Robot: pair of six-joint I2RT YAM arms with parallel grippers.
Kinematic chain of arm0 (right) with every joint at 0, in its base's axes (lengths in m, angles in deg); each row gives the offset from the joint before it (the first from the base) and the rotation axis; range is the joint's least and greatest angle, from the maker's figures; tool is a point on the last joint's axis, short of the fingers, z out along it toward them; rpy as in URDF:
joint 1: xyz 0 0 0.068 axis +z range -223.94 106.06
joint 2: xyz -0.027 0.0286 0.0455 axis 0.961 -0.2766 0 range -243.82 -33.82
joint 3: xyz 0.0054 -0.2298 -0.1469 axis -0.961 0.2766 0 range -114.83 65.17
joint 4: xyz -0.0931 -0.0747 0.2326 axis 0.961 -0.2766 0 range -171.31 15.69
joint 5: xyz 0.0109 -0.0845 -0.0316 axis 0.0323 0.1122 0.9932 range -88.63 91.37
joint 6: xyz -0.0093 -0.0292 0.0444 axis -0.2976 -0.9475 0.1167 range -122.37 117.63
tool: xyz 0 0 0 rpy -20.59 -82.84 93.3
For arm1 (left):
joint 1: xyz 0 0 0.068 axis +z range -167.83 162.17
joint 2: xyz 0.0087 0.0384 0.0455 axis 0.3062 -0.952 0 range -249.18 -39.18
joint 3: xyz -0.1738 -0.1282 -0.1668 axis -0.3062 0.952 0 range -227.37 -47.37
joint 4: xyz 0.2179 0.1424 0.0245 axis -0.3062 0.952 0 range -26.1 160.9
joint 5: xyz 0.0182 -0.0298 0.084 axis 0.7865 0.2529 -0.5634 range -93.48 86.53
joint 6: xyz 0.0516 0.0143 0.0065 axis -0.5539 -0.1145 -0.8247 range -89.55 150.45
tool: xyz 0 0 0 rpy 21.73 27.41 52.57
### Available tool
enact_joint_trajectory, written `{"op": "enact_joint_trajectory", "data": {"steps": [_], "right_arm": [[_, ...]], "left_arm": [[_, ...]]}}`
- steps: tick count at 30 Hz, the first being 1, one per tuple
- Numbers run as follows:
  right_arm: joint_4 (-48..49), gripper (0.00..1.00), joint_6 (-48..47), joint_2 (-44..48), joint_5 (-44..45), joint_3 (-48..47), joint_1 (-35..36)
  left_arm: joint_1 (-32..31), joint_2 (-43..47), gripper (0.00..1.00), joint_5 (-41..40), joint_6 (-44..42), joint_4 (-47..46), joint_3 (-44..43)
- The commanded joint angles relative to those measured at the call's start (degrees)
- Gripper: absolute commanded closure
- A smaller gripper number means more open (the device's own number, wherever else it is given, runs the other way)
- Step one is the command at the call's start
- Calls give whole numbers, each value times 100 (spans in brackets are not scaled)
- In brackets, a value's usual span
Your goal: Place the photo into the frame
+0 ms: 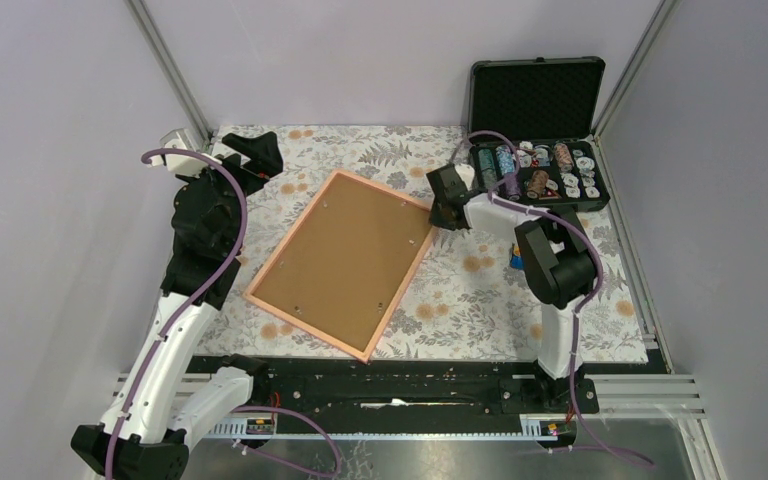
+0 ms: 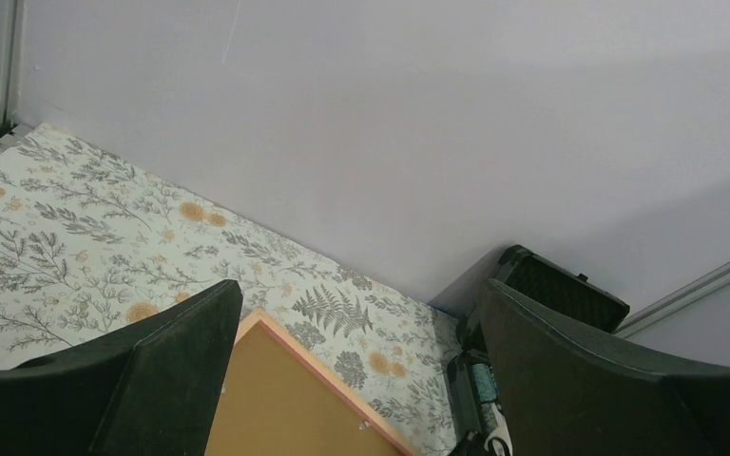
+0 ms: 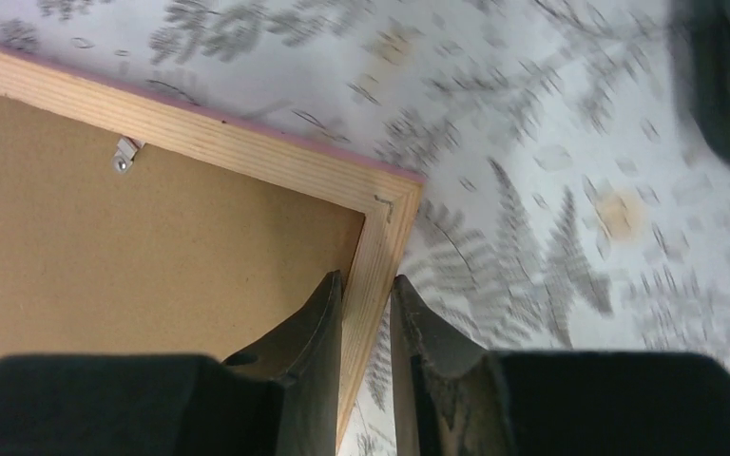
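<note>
The frame [image 1: 307,325] lies in the middle of the bench [image 1: 460,290] with its brown back board [image 1: 345,255] upward. At its far right corner my right end effector [image 3: 366,285] is closed narrow on the wooden rail, one finger on each side. My left end effector [image 2: 358,290] hangs wide above the far left, holding nothing. An open black case [image 1: 535,95] stands at the far right.

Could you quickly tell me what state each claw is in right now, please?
The left claw is open, holding nothing.
The right claw is closed on the frame, at its rail near a corner.
</note>
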Motion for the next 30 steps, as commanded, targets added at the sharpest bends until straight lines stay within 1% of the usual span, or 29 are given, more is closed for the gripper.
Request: {"op": "enact_joint_trajectory", "data": {"steps": [1,2,3,5,8,10,11,13,16,19,23,30], "right_arm": [[-53,95,-1916,-461,-1161,-877,-136],[-299,86,-2010,-529,-1290,-1072,-146],[-530,70,-2057,-545,-1325,-1234,-141],[-769,46,-2016,-377,-1453,-1242,-148],[-918,23,-2009,1,-1780,-1049,-75],[-1027,13,-2154,178,-1916,-919,57],[-1083,11,-2294,229,-1936,-871,139],[-1178,9,-2391,296,-1870,-739,254],[-1127,10,-2378,323,-1779,-505,282],[-1084,17,-2396,211,-1787,-453,287],[-1079,19,-2431,20,-1783,-622,363],[-1187,22,-2294,-370,-1265,-1004,479]], "left_arm": [[-24,-40,1,-61,-92,-198,-257],[-18,-49,1,-54,-91,-209,-256],[-23,-62,1,-47,-91,-216,-255],[-25,-79,1,-36,-75,-226,-253],[-24,-108,1,22,-29,-280,-231],[-25,-113,1,84,8,-299,-219],[-25,-107,1,101,18,-305,-225],[-25,-89,1,117,21,-289,-229],[-20,-36,1,85,-1,-252,-241],[-24,-15,1,58,-12,-224,-249],[-25,-25,1,50,-16,-240,-242],[-24,-38,1,10,-47,-224,-258]]}}
